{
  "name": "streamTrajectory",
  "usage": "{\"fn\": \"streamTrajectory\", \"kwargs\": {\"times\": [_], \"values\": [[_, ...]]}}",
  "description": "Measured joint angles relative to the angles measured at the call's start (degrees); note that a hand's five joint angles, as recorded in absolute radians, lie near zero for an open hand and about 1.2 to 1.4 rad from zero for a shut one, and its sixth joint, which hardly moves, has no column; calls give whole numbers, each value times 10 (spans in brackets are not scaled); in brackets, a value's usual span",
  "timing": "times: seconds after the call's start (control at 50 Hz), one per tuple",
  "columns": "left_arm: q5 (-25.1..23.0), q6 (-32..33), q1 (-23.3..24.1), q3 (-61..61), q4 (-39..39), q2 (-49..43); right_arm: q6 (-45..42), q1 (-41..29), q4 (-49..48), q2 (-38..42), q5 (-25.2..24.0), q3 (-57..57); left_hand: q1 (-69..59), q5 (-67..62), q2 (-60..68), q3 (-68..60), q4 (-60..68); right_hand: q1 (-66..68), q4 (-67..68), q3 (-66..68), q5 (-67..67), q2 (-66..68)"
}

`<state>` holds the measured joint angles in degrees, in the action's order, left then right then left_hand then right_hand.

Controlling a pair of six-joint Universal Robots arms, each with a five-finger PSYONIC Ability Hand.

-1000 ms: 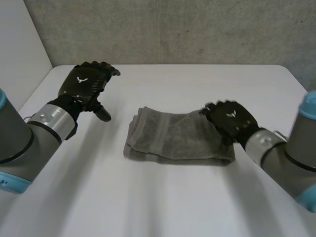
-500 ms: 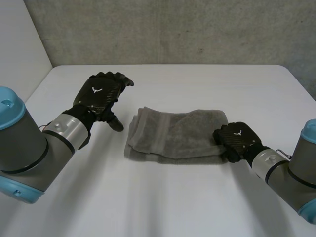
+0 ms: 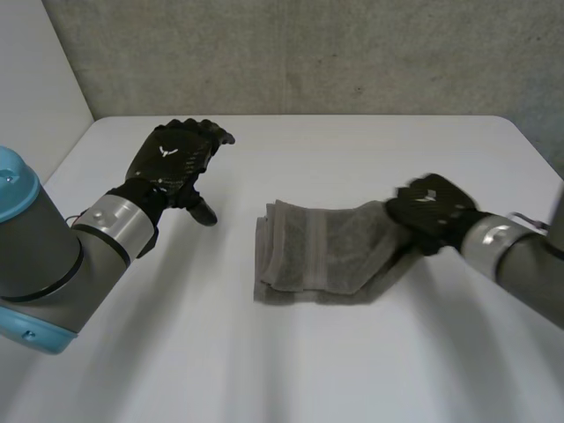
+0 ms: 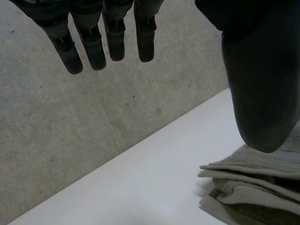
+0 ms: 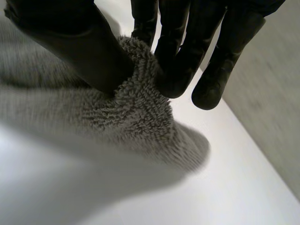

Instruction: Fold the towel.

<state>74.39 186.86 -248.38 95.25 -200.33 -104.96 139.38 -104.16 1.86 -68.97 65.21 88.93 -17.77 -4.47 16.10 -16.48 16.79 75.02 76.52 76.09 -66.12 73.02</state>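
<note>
the towel (image 3: 322, 256) lies about the middle of the table (image 3: 352, 145), a little toward its right edge. it is already folded into a stack of layers, and the folded edges show at its left end, 1 on another. its right end is raised off the table and stretched toward the right edge.

the right hand (image 3: 432, 211) has that raised end. in the right wrist view the thumb (image 5: 70, 42) and fingers (image 5: 173, 70) pinch a bunch of the pile between them, so this hand is grasping the towel. the cloth slopes from the pinch down to the table.

the left hand (image 3: 172, 159) hangs above the table well off the towel's left end, toward the left edge. its fingers are straight, the thumb stands apart, and it holds nothing: released.

judging by this, the step in hand is 1 more fold, with the right end picked up to go over toward the left end. the next move calls for lifting the pinched end clear of the stack, carrying it across to the left and laying it down with the edges lined up. only 1 hand holds the cloth, so the stack may drag or skew. the left hand could come down on the left end to pin it. the pinch should let go only once the end lies flat.
</note>
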Motion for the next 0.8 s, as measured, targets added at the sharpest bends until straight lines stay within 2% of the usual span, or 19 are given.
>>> {"fn": "streamTrajectory", "kwargs": {"times": [0.14,0.24,0.36,0.42,0.44,0.5,0.54,0.64,0.8], "values": [[15,-10,2,-13,-2,-1,3,-156,13,78,17,-109,0,0,0,0,0,2,0,1,0,2],[22,-21,2,-19,-3,-4,6,-241,7,150,41,-172,0,0,0,0,0,3,0,1,0,2],[25,-32,2,-28,-2,-10,5,-288,4,220,76,-216,0,0,0,0,0,3,0,2,0,2],[25,-36,1,-32,-2,-14,4,-299,5,243,95,-227,0,0,0,0,0,-200,-195,-189,197,-179],[25,-37,1,-33,-1,-15,4,-301,5,246,101,-227,0,0,0,0,0,-316,-319,-301,320,-299],[25,-37,1,-36,-1,-18,8,-299,5,238,111,-221,0,0,0,0,0,-531,-532,-489,518,-510],[24,-38,1,-40,-1,-21,17,-295,6,217,117,-208,0,0,0,0,0,-603,-616,-589,601,-592],[25,-38,3,-56,1,-31,48,-278,5,157,120,-165,0,0,0,0,0,-617,-619,-619,625,-597],[33,-76,24,-115,20,-64,160,-193,6,15,119,-36,0,0,0,0,0,-619,-620,-620,625,-597]]}}
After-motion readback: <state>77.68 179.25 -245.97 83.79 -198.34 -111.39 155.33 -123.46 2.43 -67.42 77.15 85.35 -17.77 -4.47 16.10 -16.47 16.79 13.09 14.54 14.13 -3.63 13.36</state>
